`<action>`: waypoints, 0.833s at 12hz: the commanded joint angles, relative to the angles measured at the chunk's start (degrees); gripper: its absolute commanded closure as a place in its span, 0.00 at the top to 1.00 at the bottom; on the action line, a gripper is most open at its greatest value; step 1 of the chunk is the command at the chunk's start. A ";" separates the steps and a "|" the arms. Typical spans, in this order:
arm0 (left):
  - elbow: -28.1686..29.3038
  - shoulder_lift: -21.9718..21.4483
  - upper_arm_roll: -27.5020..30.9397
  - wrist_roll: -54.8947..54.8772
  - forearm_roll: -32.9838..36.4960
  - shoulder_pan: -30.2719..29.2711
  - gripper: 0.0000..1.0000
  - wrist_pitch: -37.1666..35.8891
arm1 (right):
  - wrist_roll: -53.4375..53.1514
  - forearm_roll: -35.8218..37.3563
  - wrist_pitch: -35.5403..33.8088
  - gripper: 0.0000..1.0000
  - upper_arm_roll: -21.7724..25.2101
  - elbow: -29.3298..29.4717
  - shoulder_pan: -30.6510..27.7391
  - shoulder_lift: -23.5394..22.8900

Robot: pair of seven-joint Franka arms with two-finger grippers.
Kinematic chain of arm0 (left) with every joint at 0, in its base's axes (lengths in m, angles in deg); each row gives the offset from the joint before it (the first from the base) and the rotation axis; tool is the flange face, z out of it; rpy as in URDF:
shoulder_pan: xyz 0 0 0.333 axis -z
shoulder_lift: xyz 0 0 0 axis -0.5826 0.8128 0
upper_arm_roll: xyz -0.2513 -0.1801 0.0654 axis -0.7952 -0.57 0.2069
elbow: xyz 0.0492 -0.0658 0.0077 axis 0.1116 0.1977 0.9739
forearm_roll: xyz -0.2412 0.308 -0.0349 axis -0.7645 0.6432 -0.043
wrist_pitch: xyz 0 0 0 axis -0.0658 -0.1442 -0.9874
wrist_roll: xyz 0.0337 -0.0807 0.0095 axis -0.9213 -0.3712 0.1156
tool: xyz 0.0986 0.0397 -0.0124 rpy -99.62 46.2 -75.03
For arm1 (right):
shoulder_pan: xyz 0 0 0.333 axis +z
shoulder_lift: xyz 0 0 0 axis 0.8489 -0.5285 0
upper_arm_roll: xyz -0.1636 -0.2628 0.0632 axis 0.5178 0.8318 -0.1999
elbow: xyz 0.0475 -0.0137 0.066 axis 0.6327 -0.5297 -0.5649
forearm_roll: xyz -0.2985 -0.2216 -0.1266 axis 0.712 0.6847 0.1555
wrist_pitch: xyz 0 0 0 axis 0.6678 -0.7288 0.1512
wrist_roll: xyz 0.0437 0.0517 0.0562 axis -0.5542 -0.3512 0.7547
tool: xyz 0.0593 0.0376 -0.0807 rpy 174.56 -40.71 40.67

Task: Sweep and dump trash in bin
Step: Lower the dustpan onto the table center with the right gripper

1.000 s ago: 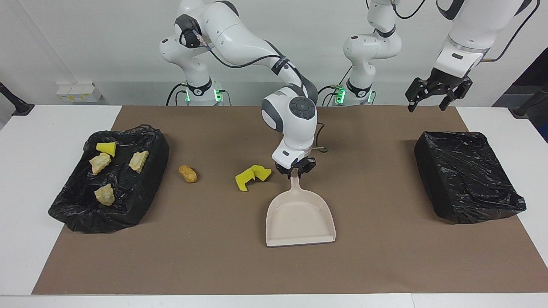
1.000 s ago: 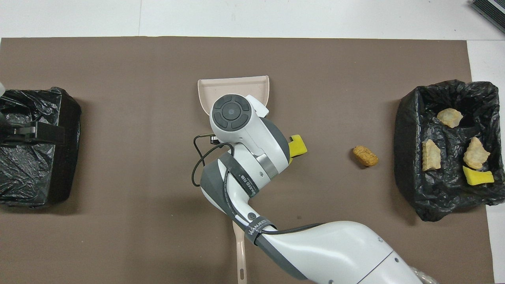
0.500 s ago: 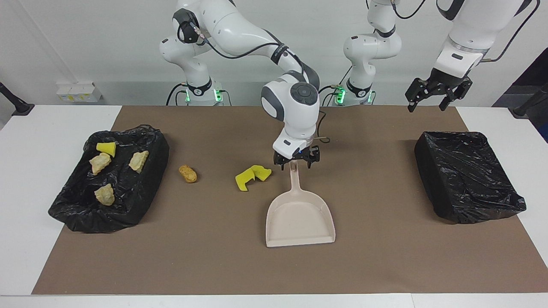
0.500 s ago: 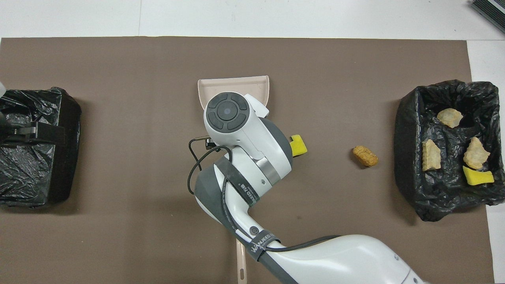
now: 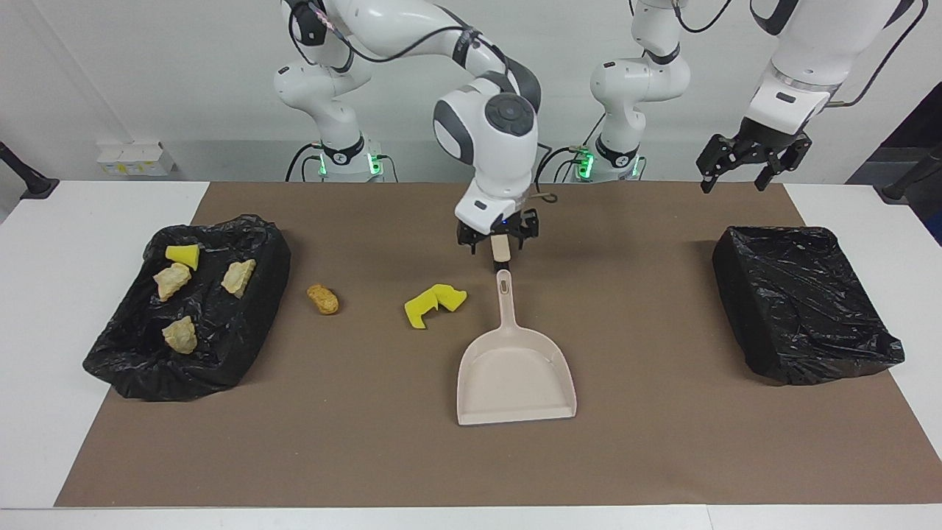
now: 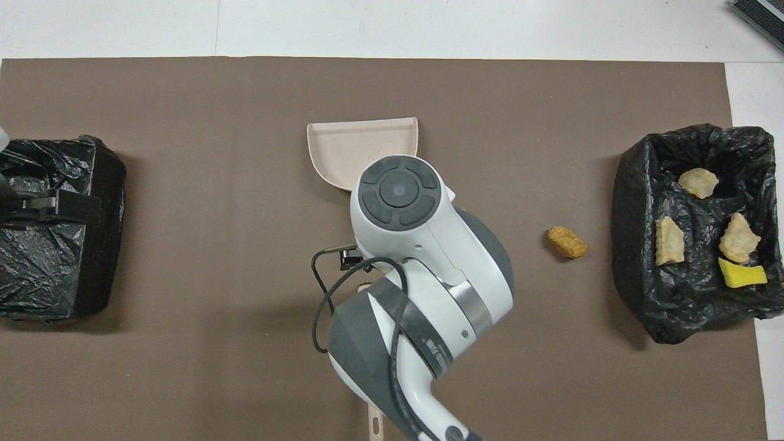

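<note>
- My right pincer [image 5: 497, 246] hangs wide open and holds nothing, over the handle end of the beige dustpan [image 5: 515, 375], clear of it.
- A short beige piece shows just under it; I cannot tell what it is.
- My left pincer [image 5: 752, 165], also wide and bare, waits over the black-lined bin [image 5: 802, 309] at three o'clock in the facing view.
- Trash: three bread-like chunks [image 5: 172, 280] and a yellow sponge wedge [image 5: 182, 255] lie in the nine o'clock bin [image 5: 243, 331].
- A golden-brown nugget [image 5: 323, 299] sits on the brown mat [image 5: 368, 456] just beside that bin.
- Two yellow sponge pieces lie together at ten o'clock from the dustpan.
- My right arm's band print is too small to read.
</note>
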 commanded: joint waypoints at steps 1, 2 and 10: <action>2.03 -1.59 0.10 -0.61 0.22 -0.15 1.00 0.89 | 2.10 -3.00 1.50 1.00 -0.41 -12.79 0.81 8.88; 1.95 -1.59 0.10 -0.61 0.22 -0.15 1.00 0.89 | 2.45 -3.79 1.94 1.00 -0.41 -16.04 1.77 10.90; 2.03 -1.59 0.10 -0.61 0.22 -0.15 1.00 0.89 | -6.32 -9.08 14.85 0.84 -0.32 -39.54 12.50 24.37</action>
